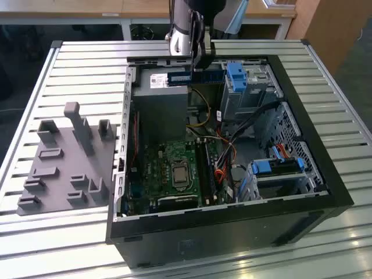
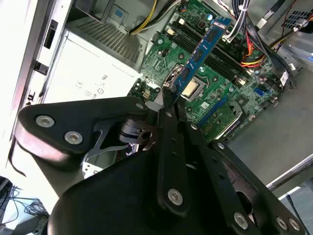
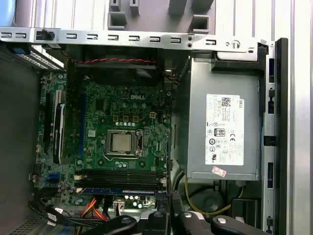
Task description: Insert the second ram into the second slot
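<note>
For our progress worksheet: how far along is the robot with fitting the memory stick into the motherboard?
Done: the hand has the second ram clamped. In hand: the stick hangs above the open case. Left: it is not yet in the memory slots.

Open computer case (image 1: 232, 214) on a slatted table (image 1: 81, 64).
Power supply (image 1: 160, 107) below the gripper (image 1: 196, 71), blue drive bracket (image 1: 235, 75) just beside it, grey fixture plate (image 1: 58, 168) well apart.
</note>
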Robot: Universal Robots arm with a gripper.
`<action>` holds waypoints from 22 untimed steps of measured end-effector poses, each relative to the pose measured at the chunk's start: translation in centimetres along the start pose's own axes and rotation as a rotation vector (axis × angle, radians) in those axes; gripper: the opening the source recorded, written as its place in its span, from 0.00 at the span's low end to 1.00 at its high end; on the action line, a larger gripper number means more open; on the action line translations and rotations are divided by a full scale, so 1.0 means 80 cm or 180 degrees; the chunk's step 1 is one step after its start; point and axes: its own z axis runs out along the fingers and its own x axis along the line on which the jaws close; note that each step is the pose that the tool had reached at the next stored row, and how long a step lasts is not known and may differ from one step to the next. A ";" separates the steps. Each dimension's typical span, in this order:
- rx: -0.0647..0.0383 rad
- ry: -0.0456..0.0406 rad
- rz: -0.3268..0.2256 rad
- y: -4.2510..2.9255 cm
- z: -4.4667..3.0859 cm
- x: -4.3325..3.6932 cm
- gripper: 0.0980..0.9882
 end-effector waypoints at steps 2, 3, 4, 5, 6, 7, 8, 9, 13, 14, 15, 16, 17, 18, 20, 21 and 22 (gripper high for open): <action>0.0000 0.0000 0.0000 0.0000 0.0000 0.000 0.04; 0.0000 0.0000 0.0000 0.0000 0.0000 0.000 0.04; 0.0000 0.0000 0.0000 0.0000 0.0000 0.000 0.04; 0.0000 0.0000 0.0000 0.0000 0.0000 0.000 0.04; 0.0000 0.0000 0.0000 0.0000 0.0000 0.000 0.04; 0.0000 0.0000 0.0000 0.0000 0.0000 0.000 0.04; 0.0000 0.0000 0.0000 0.0000 0.0000 0.000 0.04; 0.0000 0.0000 0.0000 0.0000 0.0000 0.000 0.04; 0.0000 0.0000 0.0000 0.0000 0.0000 0.000 0.04; 0.0000 0.0001 0.0000 0.0000 -0.0002 0.001 0.04; 0.0000 0.0000 0.0000 0.0001 -0.0001 0.002 0.04; 0.0000 0.0000 0.0000 0.0001 0.0000 0.003 0.04; 0.0000 0.0000 0.0000 0.0001 -0.0001 0.004 0.04; 0.0000 0.0000 0.0000 0.0001 -0.0001 0.004 0.04; 0.0000 0.0000 0.0000 0.0002 -0.0001 0.005 0.04; 0.0000 0.0000 0.0000 0.0002 -0.0001 0.005 0.04; 0.0000 0.0000 0.0000 0.0002 -0.0001 0.006 0.04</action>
